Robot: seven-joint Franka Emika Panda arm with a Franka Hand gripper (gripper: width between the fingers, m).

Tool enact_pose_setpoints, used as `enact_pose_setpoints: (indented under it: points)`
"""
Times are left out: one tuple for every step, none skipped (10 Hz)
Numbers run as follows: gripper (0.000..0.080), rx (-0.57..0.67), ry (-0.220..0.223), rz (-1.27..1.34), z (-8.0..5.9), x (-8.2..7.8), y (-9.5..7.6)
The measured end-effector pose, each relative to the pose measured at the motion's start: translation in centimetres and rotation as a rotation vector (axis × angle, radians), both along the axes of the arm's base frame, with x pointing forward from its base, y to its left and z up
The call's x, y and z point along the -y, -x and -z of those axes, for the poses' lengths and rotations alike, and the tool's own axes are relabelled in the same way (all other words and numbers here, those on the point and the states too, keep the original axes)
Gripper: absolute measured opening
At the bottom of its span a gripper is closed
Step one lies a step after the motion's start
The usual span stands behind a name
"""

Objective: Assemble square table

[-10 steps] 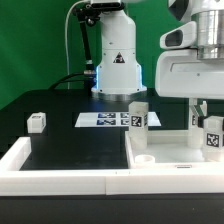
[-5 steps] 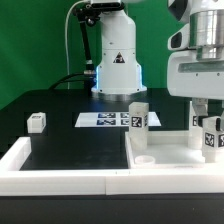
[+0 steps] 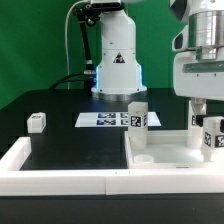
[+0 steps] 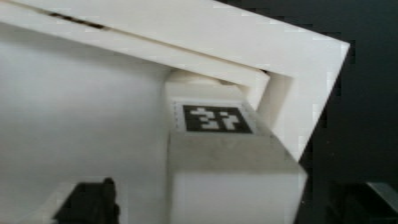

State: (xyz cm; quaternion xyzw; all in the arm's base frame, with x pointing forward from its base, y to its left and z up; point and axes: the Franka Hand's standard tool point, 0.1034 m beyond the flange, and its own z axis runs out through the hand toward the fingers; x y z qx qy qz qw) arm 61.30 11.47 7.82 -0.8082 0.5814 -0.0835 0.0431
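With the jaws apart either side of the upright leg [image 4: 228, 165] at a corner of the tabletop [image 3: 175, 150], I'd rise straight up so neither knocks it.

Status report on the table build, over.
End effector open, over upright leg at tabletop corner. Second leg standing on tabletop, third leg lying apart. Nothing in the way.

My white base [image 3: 117, 62] carries a blue glowing ring [image 3: 98, 72], black cables [image 3: 72, 50] behind; my claw [image 4: 233, 200] has dark fingers [image 4: 89, 200] under a boxy white housing [image 3: 200, 72]
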Motion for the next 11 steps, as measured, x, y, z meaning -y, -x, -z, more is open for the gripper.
enact_pose_setpoints:
  points:
    - [0.0628,-0.002,0.011,-0.049,0.04,0.32,-0.05]
    - [0.0643,-0.004,0.028,-0.137,0.03,0.48,-0.09]
    - [0.0643,-0.006,0.037,-0.191,0.08,0.22,-0.03]
    - [0.0648,-0.008,0.053,-0.281,0.09,-0.04,0.01]
    - [0.0648,-0.006,0.064,-0.337,0.09,-0.08,-0.01]
    - [0.0649,0.0,0.072,-0.367,0.1,0.01,-0.04]
    - [0.0649,-0.002,0.086,-0.433,0.1,0.04,-0.05]
    - [0.0649,-0.004,0.098,-0.497,0.1,0.07,-0.05]
    - [0.0649,-0.005,0.107,-0.54,0.1,0.08,-0.06]
    - [0.0649,-0.008,0.124,-0.626,0.09,0.14,-0.07]
    - [0.0649,-0.002,0.144,-0.709,-0.02,0.25,-0.26]
